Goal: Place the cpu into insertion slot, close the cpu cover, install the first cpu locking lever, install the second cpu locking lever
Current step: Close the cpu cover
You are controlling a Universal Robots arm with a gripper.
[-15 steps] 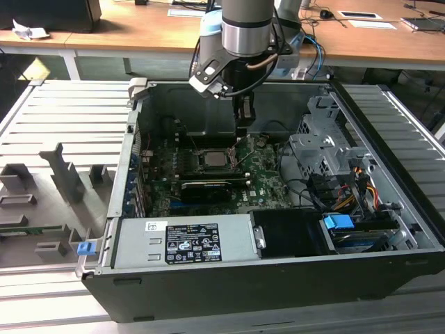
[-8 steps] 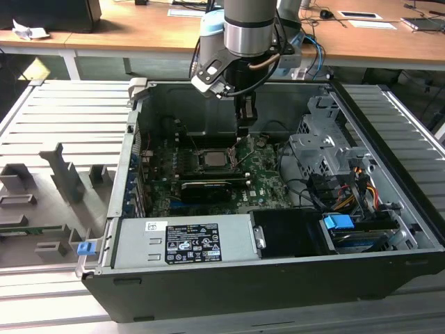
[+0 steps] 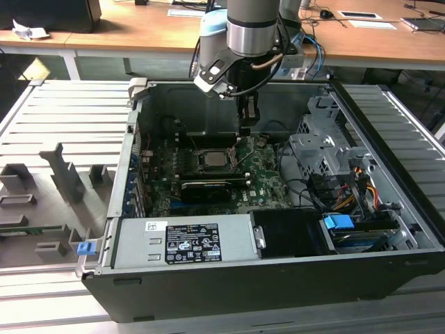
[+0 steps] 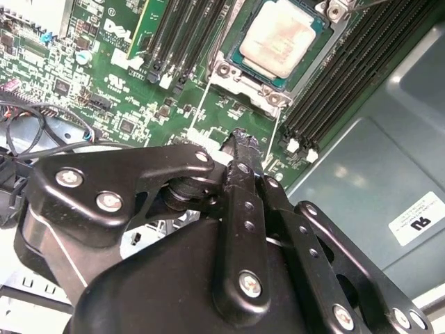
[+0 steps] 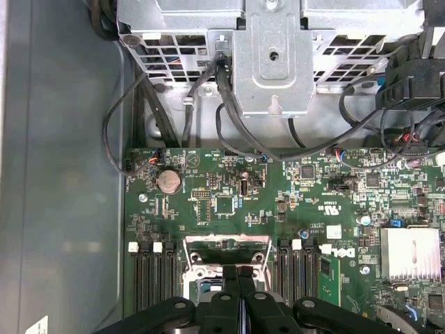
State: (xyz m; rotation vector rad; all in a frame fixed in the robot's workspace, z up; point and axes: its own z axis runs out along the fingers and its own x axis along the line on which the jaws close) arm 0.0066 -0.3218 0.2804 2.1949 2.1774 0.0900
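The claw [image 4: 243, 139] has its two fingers pressed together along their full length, and nothing is visible between them. In both wrist views the seam between the fingers points straight at the socket, so the long axis of the claw [image 5: 238, 275] is in line with the work. In the second wrist view, two thin wire bars [image 4: 200, 108] run from the socket corners back towards the claw tip. Whether they are latched cannot be determined. Just beyond the tip lies the cpu cover [image 4: 250, 83], which appears to be lying flat around the chip. The cpu [image 4: 281, 38] sits inside its window, seated in the insertion slot [image 5: 226, 242] with its dull metal top facing up. In the exterior view the claw [image 3: 246, 129] hangs just beside the socket edge, on the side of the case's far wall. From there the cpu [image 3: 212, 157] lies towards the exterior view's left and nearer the camera. The memory slots [image 4: 341, 76] flank the socket. Farther off, the drive cage [image 5: 271, 56] stands well apart.
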